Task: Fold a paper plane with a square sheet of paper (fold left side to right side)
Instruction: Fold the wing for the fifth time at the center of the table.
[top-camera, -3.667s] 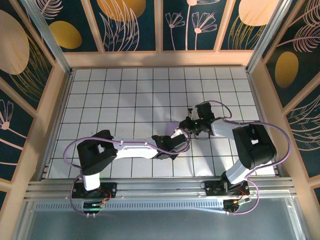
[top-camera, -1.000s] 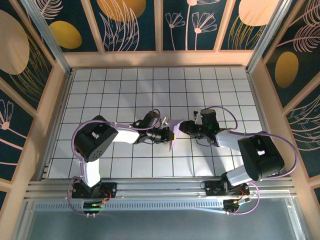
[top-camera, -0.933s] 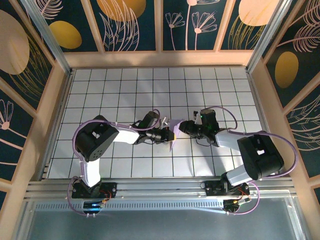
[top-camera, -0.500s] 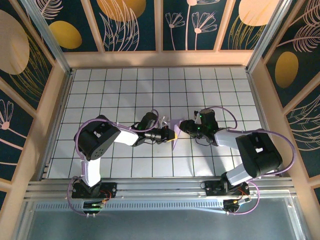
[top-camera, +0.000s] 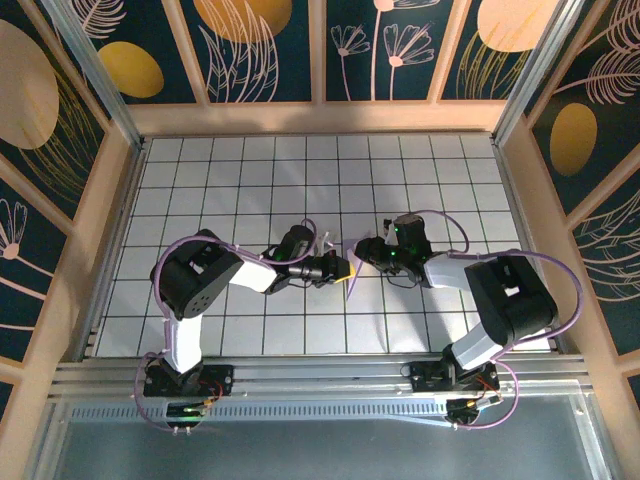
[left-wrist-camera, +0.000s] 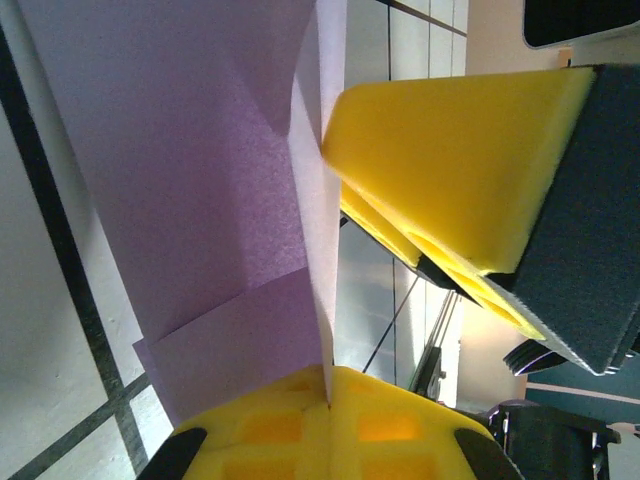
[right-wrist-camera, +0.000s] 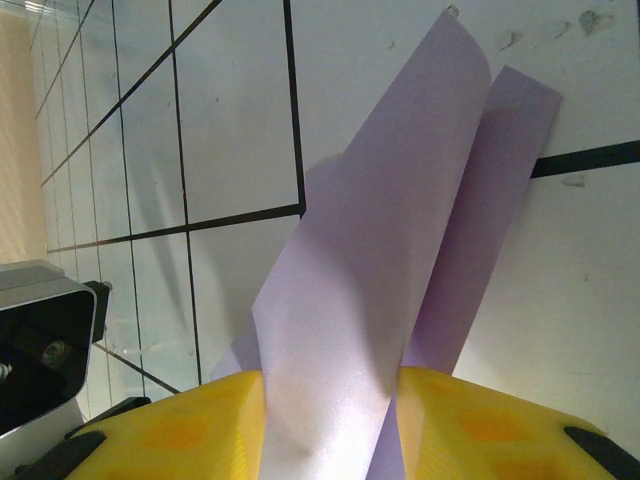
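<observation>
Now the paper plane (right-wrist-camera: 400, 250) stands on edge, long axis twelve-to-six; left gripper (top-camera: 344, 270) clamps it from nine o'clock, right gripper (top-camera: 361, 250) straddles from two, grip unclear

In the top view the left arm is still reaching toward the lower middle. Its elbow is bending up, and the left gripper (top-camera: 343, 268) is sitting a little higher than at first. The folded lavender paper (top-camera: 351, 286), partly hidden at the start and then showing as a broad flap, is narrowing to a thin sliver. The right gripper (top-camera: 362, 250) is staying beside it.
</observation>
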